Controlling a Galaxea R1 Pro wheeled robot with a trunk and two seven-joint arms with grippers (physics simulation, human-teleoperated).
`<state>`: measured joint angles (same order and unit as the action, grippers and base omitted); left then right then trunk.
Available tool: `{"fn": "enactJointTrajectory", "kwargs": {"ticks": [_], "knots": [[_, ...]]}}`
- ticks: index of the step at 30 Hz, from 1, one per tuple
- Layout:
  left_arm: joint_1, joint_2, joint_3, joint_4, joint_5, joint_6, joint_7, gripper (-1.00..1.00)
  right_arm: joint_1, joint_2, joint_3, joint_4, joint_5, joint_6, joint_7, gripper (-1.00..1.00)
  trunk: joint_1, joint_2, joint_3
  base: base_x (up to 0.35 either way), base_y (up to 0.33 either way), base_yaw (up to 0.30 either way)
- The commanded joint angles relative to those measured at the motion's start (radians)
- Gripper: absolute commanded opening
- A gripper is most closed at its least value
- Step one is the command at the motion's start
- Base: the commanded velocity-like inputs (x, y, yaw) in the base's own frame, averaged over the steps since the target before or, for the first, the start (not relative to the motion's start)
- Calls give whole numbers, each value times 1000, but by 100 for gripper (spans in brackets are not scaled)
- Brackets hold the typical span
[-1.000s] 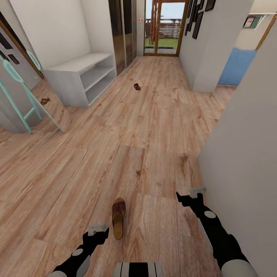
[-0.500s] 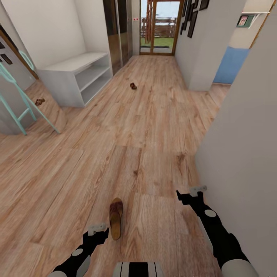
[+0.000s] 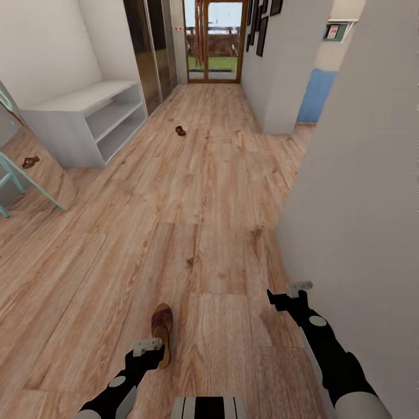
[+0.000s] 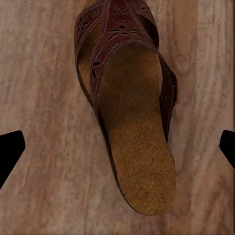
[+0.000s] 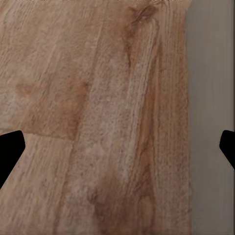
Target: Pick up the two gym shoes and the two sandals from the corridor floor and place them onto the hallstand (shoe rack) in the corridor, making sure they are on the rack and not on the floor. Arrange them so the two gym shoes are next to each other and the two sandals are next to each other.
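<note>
Left end effector [image 3: 148, 347] spread, empty, above near sandal [image 3: 161, 334] lying flat on floor [image 3: 203, 192]. Right end effector [image 3: 289, 295] spread, empty, beside wall [image 3: 361, 174]. Second sandal [image 3: 181, 131] lies far down corridor, near white shelf bench [image 3: 87, 119]. No legible writing.

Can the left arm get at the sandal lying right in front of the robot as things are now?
Probably yes. The near sandal lies on bare floor just beside the left gripper, and in the left wrist view it lies between the open jaws with nothing over or around it.
</note>
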<state>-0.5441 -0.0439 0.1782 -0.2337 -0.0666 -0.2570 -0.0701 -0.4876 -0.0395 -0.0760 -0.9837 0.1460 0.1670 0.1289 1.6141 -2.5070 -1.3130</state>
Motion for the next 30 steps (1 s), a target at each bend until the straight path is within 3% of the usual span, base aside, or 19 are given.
{"fn": "enactJointTrajectory", "kwargs": {"ticks": [1, 13, 18, 30], "knots": [[0, -1, 8, 0, -7, -2, -5, 100, 0, 1, -3, -5, 11, 7, 8, 100, 0, 0, -1, 0, 0, -68], [-12, -2, 3, -3, -7, 6, -3, 100, 0, 9, 30, -79, 9, 55, 8, 100, 0, 0, -1, 0, 0, -11], [-13, -3, 3, -3, -8, 6, 35, 100, 0, 22, 50, -279, 8, 154, 8, 100, 0, 0, -1, 0, 0, 0], [-8, -4, 1, -2, -8, 3, 72, 100, 0, 19, 97, -329, 10, 183, 10, 100, 0, 0, -1, 0, 0, 0]]}}
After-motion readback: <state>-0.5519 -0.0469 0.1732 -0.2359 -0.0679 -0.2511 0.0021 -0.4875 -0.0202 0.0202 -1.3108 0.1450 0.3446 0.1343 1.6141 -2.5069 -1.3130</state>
